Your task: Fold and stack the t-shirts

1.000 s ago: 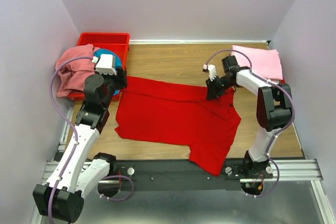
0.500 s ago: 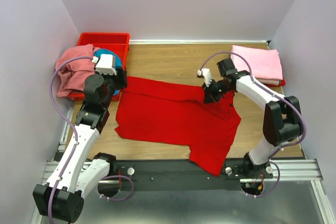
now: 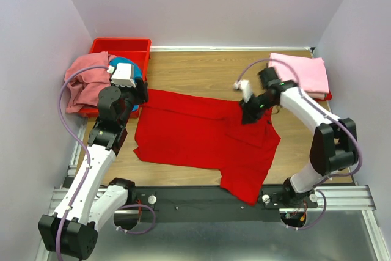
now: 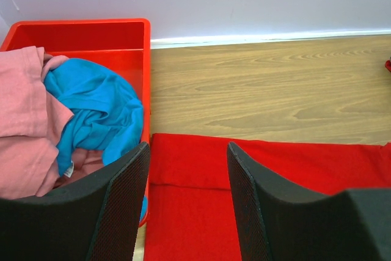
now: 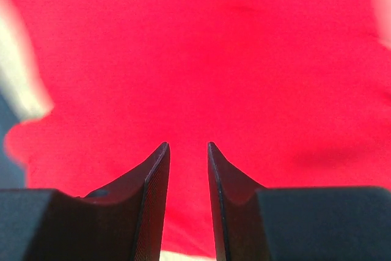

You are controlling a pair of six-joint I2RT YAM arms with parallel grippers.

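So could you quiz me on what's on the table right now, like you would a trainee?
1. True or false: the red t-shirt lies spread out on the table.
2. Where is the folded light pink shirt? A at the near edge; B in the far right corner; C under the red t-shirt.
3. Fill in: the teal blue shirt sits in a red plastic ___.

Key: 1 true; 2 B; 3 bin.
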